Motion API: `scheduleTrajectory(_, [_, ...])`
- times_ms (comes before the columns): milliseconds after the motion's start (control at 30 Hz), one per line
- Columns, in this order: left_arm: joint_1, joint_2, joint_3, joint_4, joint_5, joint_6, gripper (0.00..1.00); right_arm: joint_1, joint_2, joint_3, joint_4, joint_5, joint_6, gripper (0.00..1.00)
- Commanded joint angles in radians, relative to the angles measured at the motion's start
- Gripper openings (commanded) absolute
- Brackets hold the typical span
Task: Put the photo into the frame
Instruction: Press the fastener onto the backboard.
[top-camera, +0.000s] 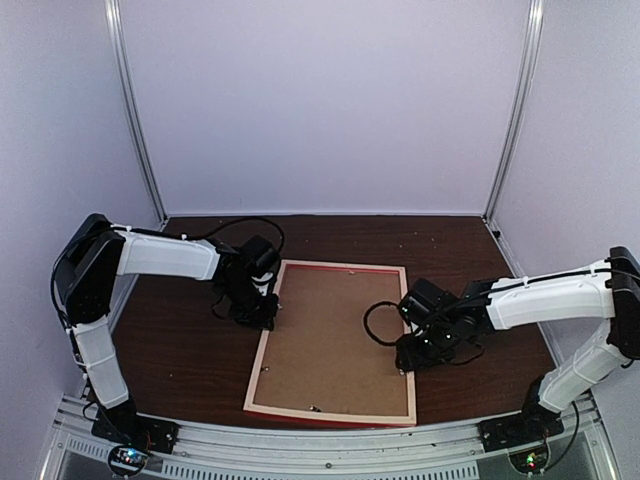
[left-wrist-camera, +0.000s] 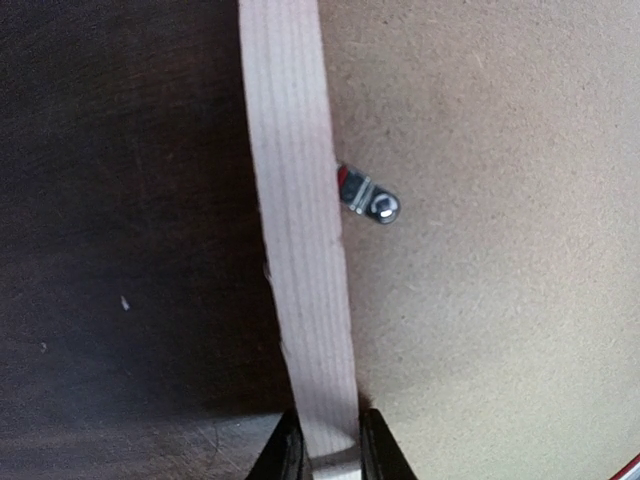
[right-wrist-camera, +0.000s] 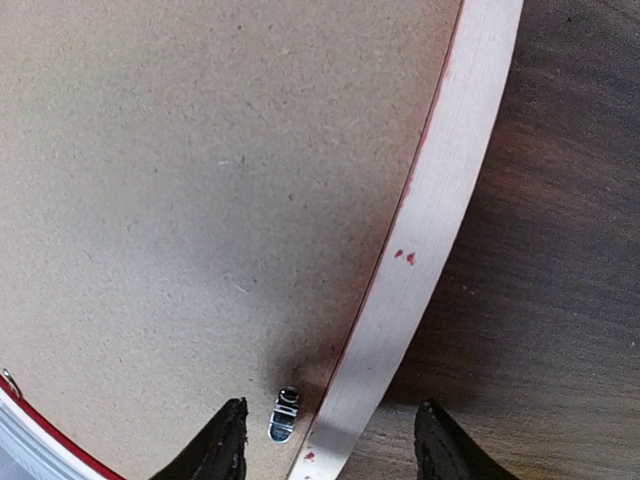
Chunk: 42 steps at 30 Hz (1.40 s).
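Note:
The frame (top-camera: 262, 345) lies face down on the dark table, its pale wood back up and its red edge showing along the near side. A plain brown backing board (top-camera: 335, 340) fills it. The photo is hidden. My left gripper (top-camera: 262, 312) is shut on the frame's left rail (left-wrist-camera: 295, 230), one finger on each side, in the left wrist view (left-wrist-camera: 328, 450). My right gripper (top-camera: 408, 362) is open low over the right rail (right-wrist-camera: 430, 230), its jaws wide to either side in the right wrist view (right-wrist-camera: 330, 455).
Small metal turn clips sit on the backing board beside the rails (left-wrist-camera: 368, 198) (right-wrist-camera: 285, 413). Black cables loop by both wrists. Pale walls close the cell at back and sides. The dark table (top-camera: 180, 340) lies bare to the left of the frame.

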Motion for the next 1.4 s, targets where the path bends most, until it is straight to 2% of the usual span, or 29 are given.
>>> scheduleTrajectory(0, [0.004, -0.016, -0.018, -0.004, -0.029, 0.023, 0.18, 0.019, -0.002, -0.018, -0.008, -0.011, 0.003, 0.54])
scheduleTrajectory(333, [0.004, -0.017, -0.016, -0.007, -0.022, 0.033, 0.18, 0.030, 0.036, -0.022, 0.016, -0.019, 0.001, 0.49])
scheduleTrajectory(700, [0.003, -0.008, -0.007, -0.006, -0.013, 0.041, 0.18, 0.030, 0.065, -0.018, 0.023, -0.010, 0.001, 0.35])
scheduleTrajectory(1167, [0.002, -0.005, -0.012, -0.004, -0.008, 0.046, 0.18, 0.022, 0.113, -0.022, 0.048, -0.038, -0.031, 0.23])
scheduleTrajectory(1300, [0.002, -0.006, -0.013, -0.004, -0.006, 0.048, 0.18, 0.009, 0.110, -0.024, 0.060, -0.062, -0.054, 0.22])
scheduleTrajectory(1367, [0.002, -0.007, -0.014, -0.004, -0.007, 0.046, 0.18, -0.001, 0.107, -0.029, 0.079, -0.094, -0.066, 0.24])
